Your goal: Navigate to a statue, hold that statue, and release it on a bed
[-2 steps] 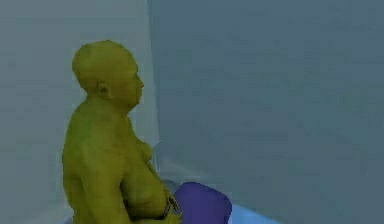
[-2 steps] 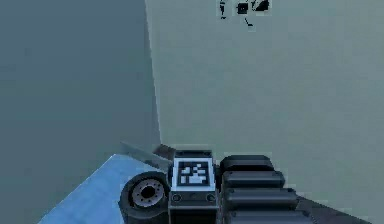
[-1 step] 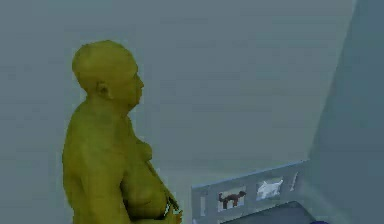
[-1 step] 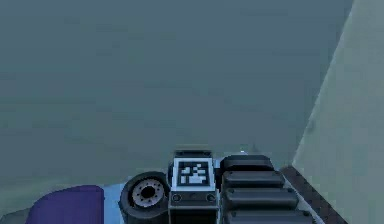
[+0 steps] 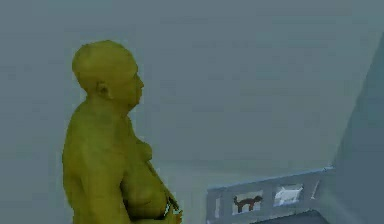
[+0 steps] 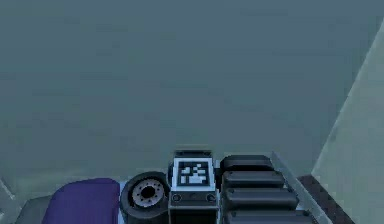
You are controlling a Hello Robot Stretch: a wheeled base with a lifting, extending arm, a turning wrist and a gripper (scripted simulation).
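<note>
In my forward view the olive-yellow statue of a bald, heavy-set figure (image 5: 105,140) stands close at eight o'clock, against a plain grey wall (image 5: 250,80). At five o'clock is a grey panel with two small animal pictures (image 5: 265,198). In the arm side view the gripper (image 6: 145,196) is a dark round body at six o'clock, beside a white marker square (image 6: 193,172). I cannot tell its state or whether it holds anything.

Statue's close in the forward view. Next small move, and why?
Probably rotate the base in place until the statue comes to the arm side. It looms large at the forward view's left, so it seems near enough, while beyond the claw in the arm side view stands bare wall. I cannot tell whether the claw holds anything.
</note>
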